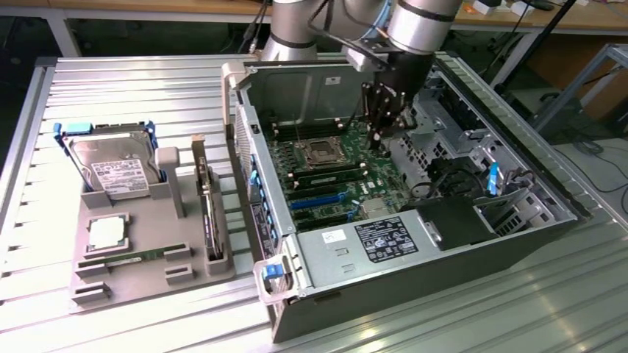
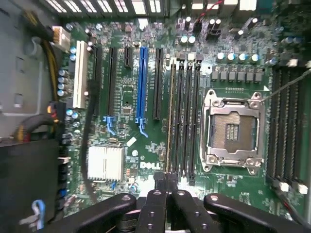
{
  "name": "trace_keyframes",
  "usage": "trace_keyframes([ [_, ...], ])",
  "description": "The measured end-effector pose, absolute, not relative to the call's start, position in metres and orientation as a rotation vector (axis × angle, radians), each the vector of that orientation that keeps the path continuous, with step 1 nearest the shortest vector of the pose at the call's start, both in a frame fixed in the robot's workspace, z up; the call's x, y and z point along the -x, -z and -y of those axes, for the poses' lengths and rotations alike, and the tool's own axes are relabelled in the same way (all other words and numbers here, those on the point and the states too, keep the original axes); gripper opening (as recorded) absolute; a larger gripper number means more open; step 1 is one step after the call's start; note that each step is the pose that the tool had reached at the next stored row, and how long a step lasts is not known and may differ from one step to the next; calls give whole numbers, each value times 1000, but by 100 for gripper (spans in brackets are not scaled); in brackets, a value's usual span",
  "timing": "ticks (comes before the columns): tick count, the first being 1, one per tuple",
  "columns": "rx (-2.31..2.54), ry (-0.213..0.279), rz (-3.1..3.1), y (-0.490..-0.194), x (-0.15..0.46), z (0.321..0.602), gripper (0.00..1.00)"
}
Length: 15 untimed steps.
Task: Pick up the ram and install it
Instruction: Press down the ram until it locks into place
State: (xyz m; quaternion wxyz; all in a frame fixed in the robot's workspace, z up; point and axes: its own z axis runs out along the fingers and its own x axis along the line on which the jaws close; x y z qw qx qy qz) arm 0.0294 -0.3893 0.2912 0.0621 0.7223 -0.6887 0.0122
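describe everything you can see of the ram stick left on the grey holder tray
The ram stick is a long, narrow, thin green circuit board with small dark chips along it. It lies on its long side in a slot near the front of the grey holder tray, just below the square silver processor in the exterior view. Grey tray blocks bracket its ends. Nothing grips it; the gripper is away over the open computer case.
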Motion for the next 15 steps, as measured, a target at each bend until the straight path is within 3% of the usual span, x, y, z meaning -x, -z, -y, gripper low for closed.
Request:
trace_keyframes([
  [4,-2170,-44,2089,-319,-29,386,10],
  [15,-2140,-41,2118,-320,-29,386,10],
])
